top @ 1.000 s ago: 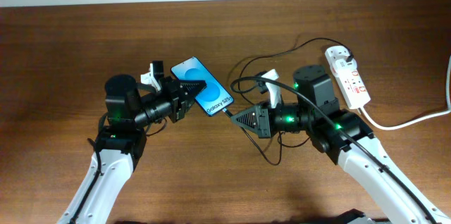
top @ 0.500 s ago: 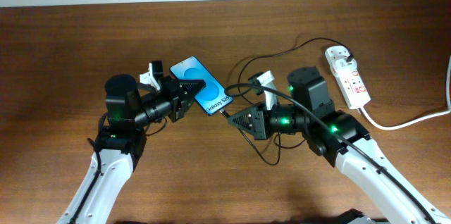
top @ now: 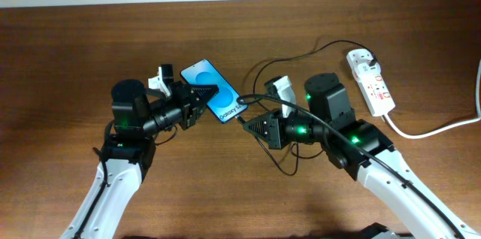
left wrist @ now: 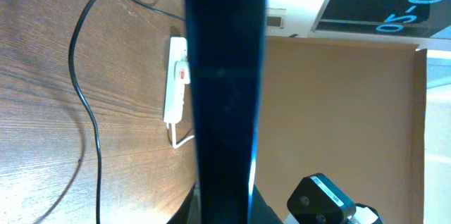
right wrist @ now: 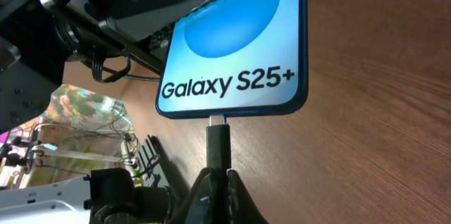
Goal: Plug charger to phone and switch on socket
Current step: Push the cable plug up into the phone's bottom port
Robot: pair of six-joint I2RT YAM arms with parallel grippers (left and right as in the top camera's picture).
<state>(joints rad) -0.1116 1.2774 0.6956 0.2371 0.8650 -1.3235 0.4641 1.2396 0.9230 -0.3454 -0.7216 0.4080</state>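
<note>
The phone (top: 219,94) has a bright blue screen; my left gripper (top: 201,102) is shut on it, holding it well above the table. In the left wrist view the phone's dark edge (left wrist: 224,90) fills the middle. In the right wrist view the phone (right wrist: 236,48) reads "Galaxy S25+". My right gripper (right wrist: 220,182) is shut on the charger plug (right wrist: 218,145), whose tip is in the phone's bottom port. The black charger cable (top: 263,74) loops back to the white socket (top: 371,81) at the far right.
The socket's thick white cord (top: 436,128) runs off the right edge. The socket also shows in the left wrist view (left wrist: 176,82) with the black cable (left wrist: 81,90) beside it. A loop of black cable (top: 289,162) lies under my right arm.
My right gripper has barely moved, with the charger plug still at the phone's bottom end. The left arm and phone have stayed put.
</note>
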